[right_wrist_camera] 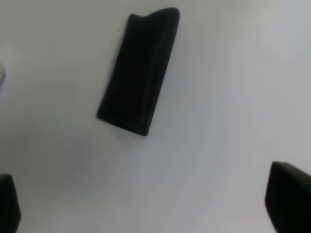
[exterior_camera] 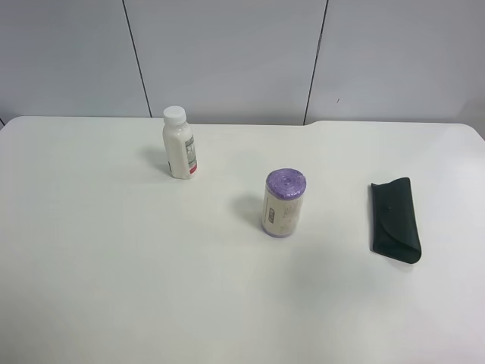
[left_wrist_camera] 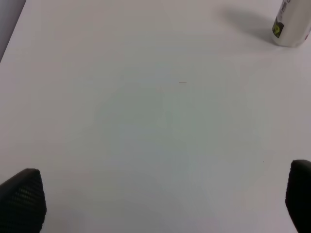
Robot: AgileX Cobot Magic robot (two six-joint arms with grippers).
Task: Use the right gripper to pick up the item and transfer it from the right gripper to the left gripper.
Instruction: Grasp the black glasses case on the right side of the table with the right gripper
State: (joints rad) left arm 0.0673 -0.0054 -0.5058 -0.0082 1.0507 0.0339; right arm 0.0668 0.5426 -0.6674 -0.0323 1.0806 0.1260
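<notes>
The black glasses case (exterior_camera: 395, 220) lies flat at three o'clock from the purple-topped cylinder (exterior_camera: 285, 203), well apart for an easy grab, the right gripper (right_wrist_camera: 148, 201) hanging well away from it, fingers spread wide, the left gripper (left_wrist_camera: 160, 199) equally spread over the table (left_wrist_camera: 146, 97), presumably ready to receive.

I'm seeing the flat black glasses case (exterior_camera: 395, 220) lying closed on the table (exterior_camera: 114, 288), clear of the spread right gripper (right_wrist_camera: 148, 201).
</notes>
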